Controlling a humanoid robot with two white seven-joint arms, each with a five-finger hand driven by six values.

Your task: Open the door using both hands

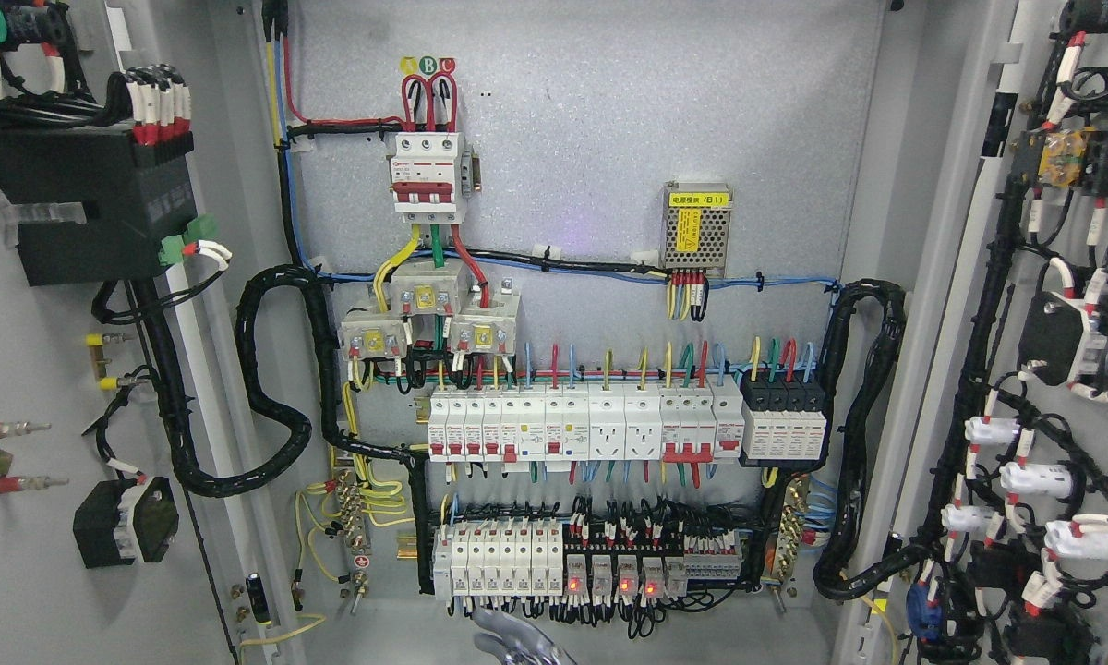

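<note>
Grey backplate (591, 139) with breakers (582, 423) and wiring

Grey metal back panel (591, 139) of an electrical cabinet. Upper centre: white three-pole main breaker with red levers (428, 177), fed by red looped wires. To its right, a small perforated metal power supply with a yellow label (696, 228). Below, a row of white miniature breakers (584, 421); beneath it, a row of relays showing red indicator lights (609, 565). Black corrugated cable conduit (268, 388) loops at left.
</note>
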